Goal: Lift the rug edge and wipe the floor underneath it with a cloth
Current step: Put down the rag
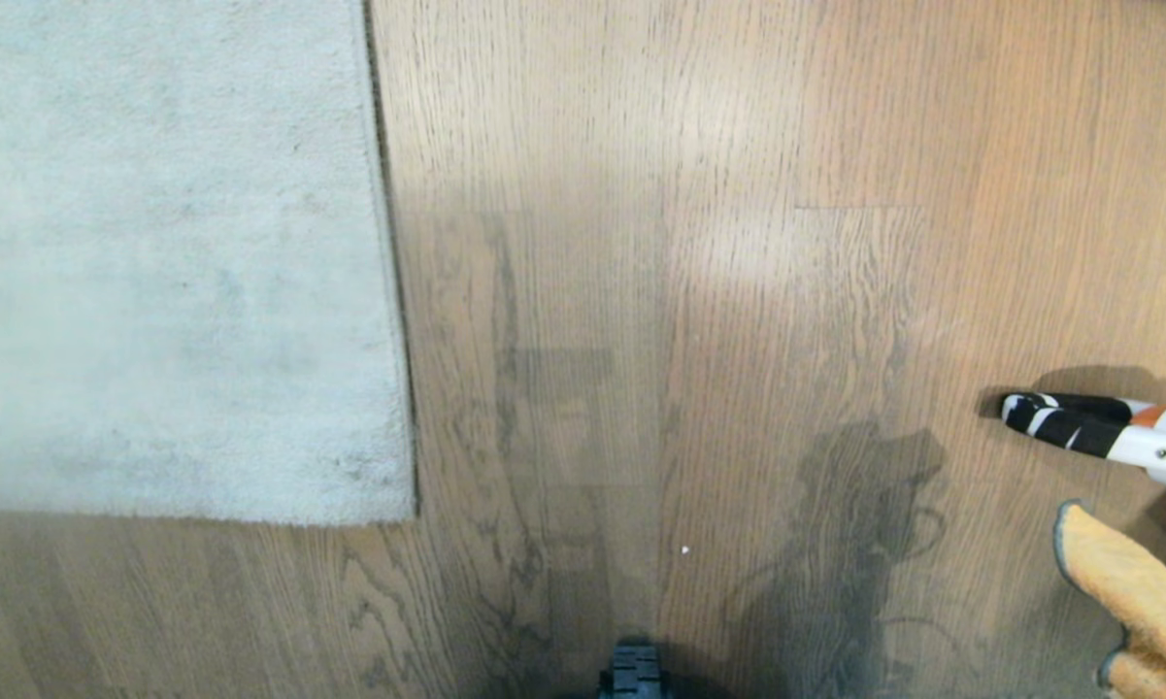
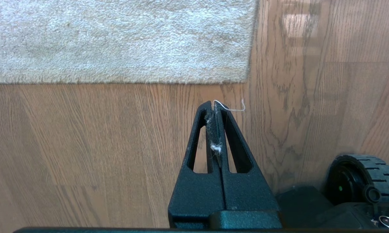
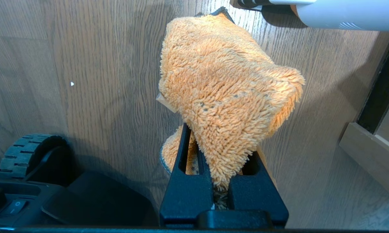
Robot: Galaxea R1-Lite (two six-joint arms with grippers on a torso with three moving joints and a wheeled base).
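Rug (image 1: 175,252): pale grey short pile, lying flat on the floor (image 1: 738,243), filling the upper left of the head view. Its corner (image 1: 403,510) is square, with one straight edge running away from the robot and the other running off to the left; dark shadow line along the right edge. Floor: brown wood-grain planks, dark grain streaks, grain running fore-aft, same as the rug's right edge. Wide bare floor between the rug and the right-side items. Cloth (image 3: 226,87): fuzzy orange-yellow, thin grey-blue border, gripped in the right end effector (image 3: 218,152), bunched and draped over the fingers, held above the floor at lower right of the head view, well apart from the rug. Left end effector (image 2: 215,106): closed, empty apart from lint and a loose thread at the tips, pointing at the near rug edge just beside the corner, above bare floor. Black-and-white striped tool tip on a white body (image 1: 1078,422) lies on the floor near the cloth, long axis left-right. Base wheel (image 2: 359,174) near the left end effector. Furniture edge (image 3: 372,152) by the right arm.
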